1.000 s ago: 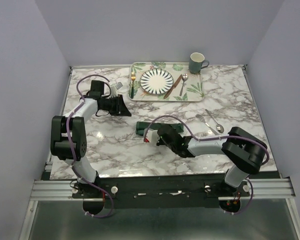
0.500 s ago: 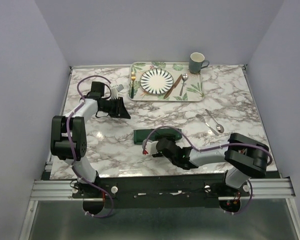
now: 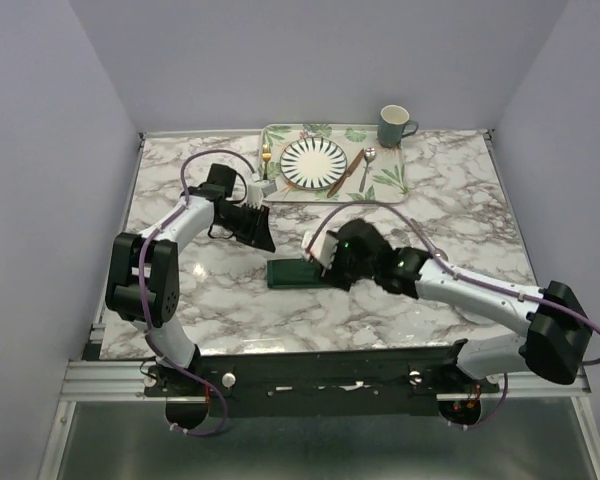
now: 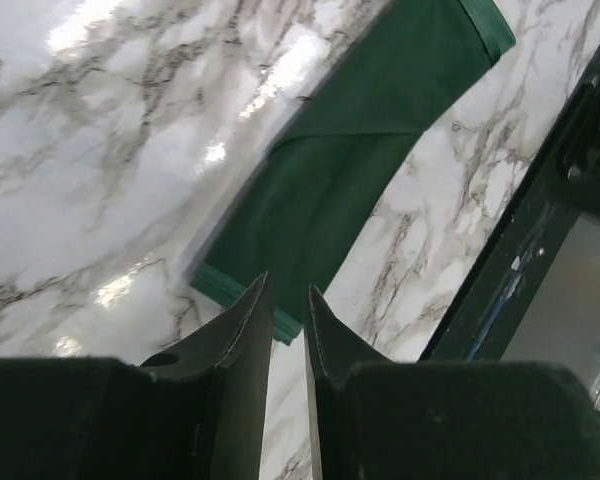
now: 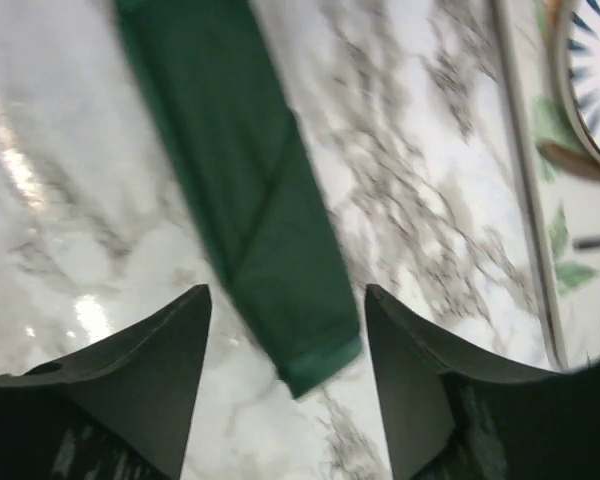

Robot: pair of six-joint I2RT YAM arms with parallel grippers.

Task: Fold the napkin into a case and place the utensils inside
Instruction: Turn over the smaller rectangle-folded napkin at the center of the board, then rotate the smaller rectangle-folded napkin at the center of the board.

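The napkin (image 3: pixel 288 273) lies as a narrow folded case on the marble table (image 3: pixel 200 290), a little left of centre and well short of the leaf-patterned tray (image 3: pixel 390 180) at the far edge. The right gripper (image 5: pixel 286 296) hangs right over it with its fingers spread wide and nothing between them. The left gripper (image 4: pixel 286 300) sits just off the case's left end, its fingers almost together with only a thin slit, and it grips nothing either.

So nobody is holding the cloth, which is what worries me. It is soft, slightly glossy and layered on a slick top (a diagonal fold line shows on its upper face). A finger brushing it could drag the whole strip sideways or peel a layer back and undo the fold. The left fingertips are too high above the hem to snag it now.

The fork (image 3: pixel 266 160), knife (image 3: pixel 346 172) and spoon (image 3: pixel 367 165) lie flat on the tray beside the striped plate (image 3: pixel 314 162). They are thin, so a pinch may slip. Pushing one into an unpinned case will likely shove the case along instead of entering it.
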